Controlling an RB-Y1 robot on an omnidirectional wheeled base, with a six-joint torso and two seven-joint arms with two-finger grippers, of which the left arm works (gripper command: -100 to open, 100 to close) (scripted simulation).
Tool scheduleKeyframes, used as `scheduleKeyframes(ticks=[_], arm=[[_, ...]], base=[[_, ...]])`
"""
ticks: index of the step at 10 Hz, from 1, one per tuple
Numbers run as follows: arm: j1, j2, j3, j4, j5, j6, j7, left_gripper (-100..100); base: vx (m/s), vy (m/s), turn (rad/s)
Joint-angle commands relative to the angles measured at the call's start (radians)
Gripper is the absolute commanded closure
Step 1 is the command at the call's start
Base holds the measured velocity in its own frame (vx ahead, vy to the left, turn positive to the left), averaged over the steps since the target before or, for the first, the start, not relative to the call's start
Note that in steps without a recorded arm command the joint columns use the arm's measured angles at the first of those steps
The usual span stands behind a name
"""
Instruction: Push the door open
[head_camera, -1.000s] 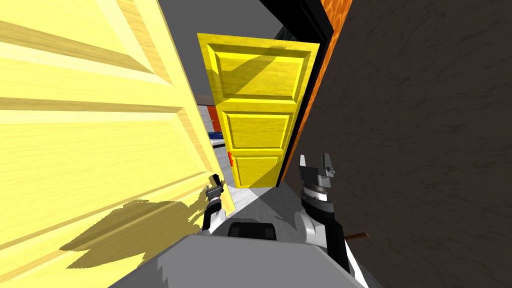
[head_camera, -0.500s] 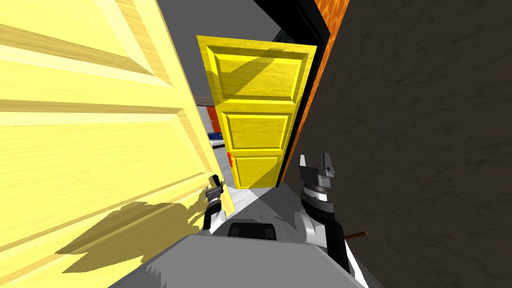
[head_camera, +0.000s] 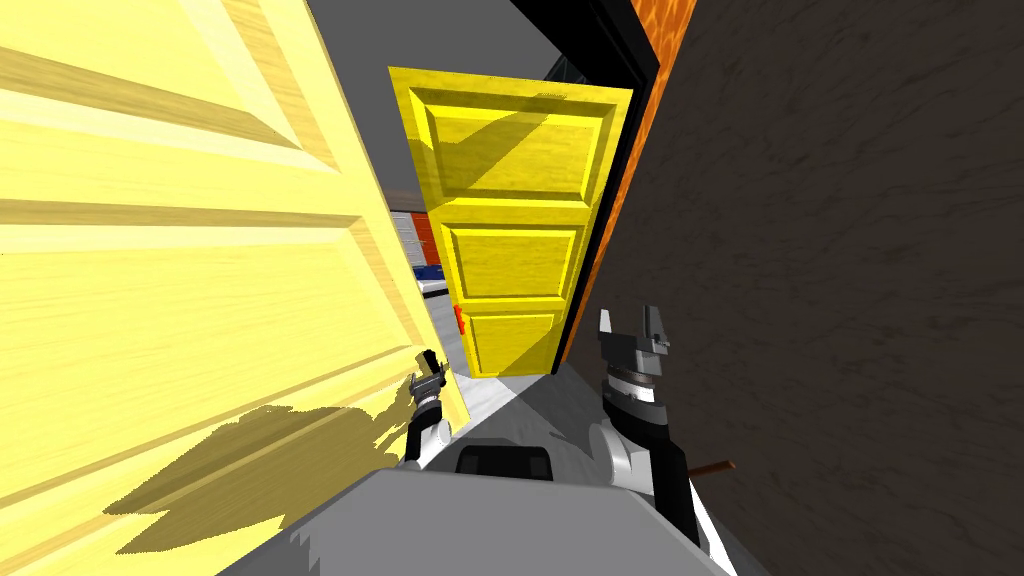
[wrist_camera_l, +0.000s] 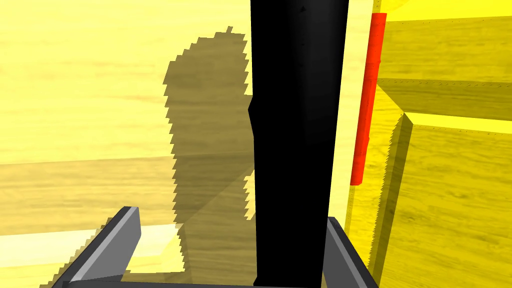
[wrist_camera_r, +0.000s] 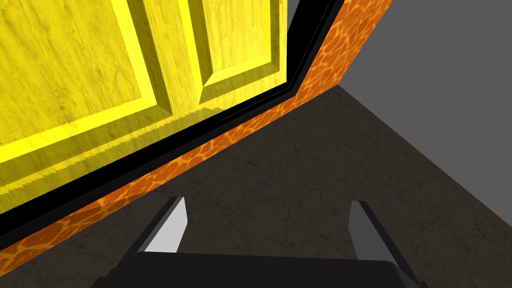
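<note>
- My left arm reaches forward from beside my chest. The left claw (head_camera: 430, 372) is at the lower part of the pale yellow door (head_camera: 200, 270), close to its free edge.
- This door takes up my whole left side and stands at an angle to me. Past its edge there is a gap with grey floor (head_camera: 490, 400).
- The left claw is spread. Its fingers (wrist_camera_l: 120, 240) stand wide apart and point at the face of the door, where a shadow falls.
- A black upright shape (wrist_camera_l: 300, 125) stands between those fingers, close against one and well apart from the other. I cannot tell what it is.
- Just beyond it there is a red bar (wrist_camera_l: 367, 100) on the edge of a bright yellow door (head_camera: 510, 230), which stands ahead of me across the gap.
- My right arm is raised in front of me, and the right claw (head_camera: 628, 318) points forward with its fingers spread too.
- The right claw is near a dark wall (head_camera: 850, 300) and aims toward the orange frame (head_camera: 615, 240) beside the bright yellow door.
</note>
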Motion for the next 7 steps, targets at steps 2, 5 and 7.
scheduleKeyframes(ticks=[2,5,7], arm=[[0.02,0.024,0.031,-0.01,0.013,-0.005,-0.009,100],[0.02,0.024,0.031,-0.018,0.013,-0.005,-0.009,100],[0.015,0.022,0.041,-0.021,0.028,0.007,-0.026,100]], base=[[-0.01,0.001,0.016],[-0.001,-0.003,0.001],[0.025,0.067,-0.161]])
